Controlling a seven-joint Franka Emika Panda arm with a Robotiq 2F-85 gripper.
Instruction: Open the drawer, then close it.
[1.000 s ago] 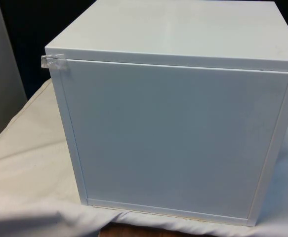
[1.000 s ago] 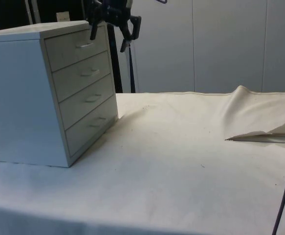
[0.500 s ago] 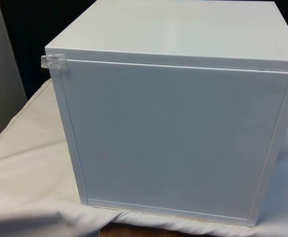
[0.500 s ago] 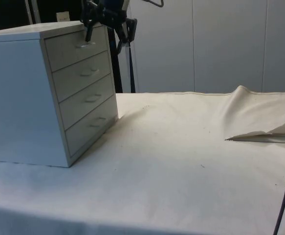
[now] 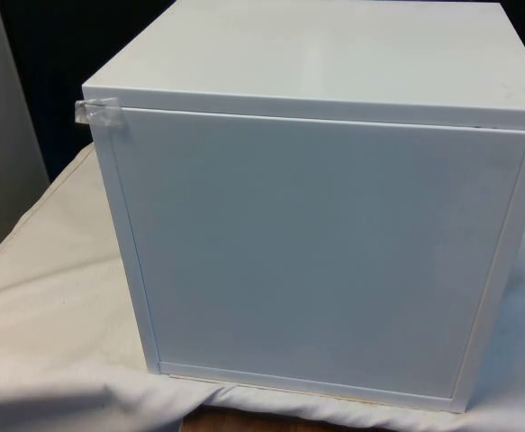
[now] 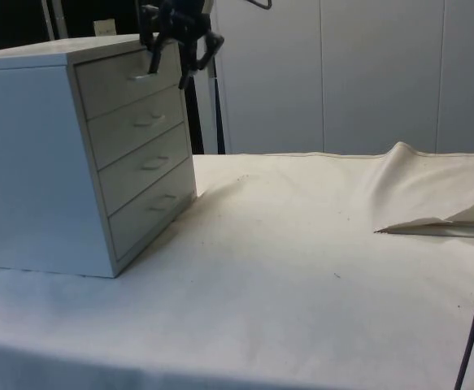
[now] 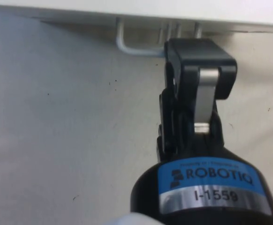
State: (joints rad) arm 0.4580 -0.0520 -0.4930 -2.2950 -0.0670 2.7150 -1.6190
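While the pincer (image 6: 171, 63) hangs in front of the top drawer (image 6: 127, 80), its two fingers (image 6: 153, 58) are spread apart and hold nothing. One finger is right at the drawer's little metal handle (image 7: 135, 46). All four drawers look shut. They sit in a white chest of drawers (image 5: 316, 234), which stands near one end of the surface (image 6: 302, 268). A white cloth covers the surface, and it is bunched up (image 6: 432, 191) at the far side.

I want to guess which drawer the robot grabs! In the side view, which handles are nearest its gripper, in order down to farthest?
1. Top drawer handle, right by the gripper.
2. Second drawer handle, just below.
3. Third drawer handle, lower.
4. Bottom drawer handle, nearest the table.
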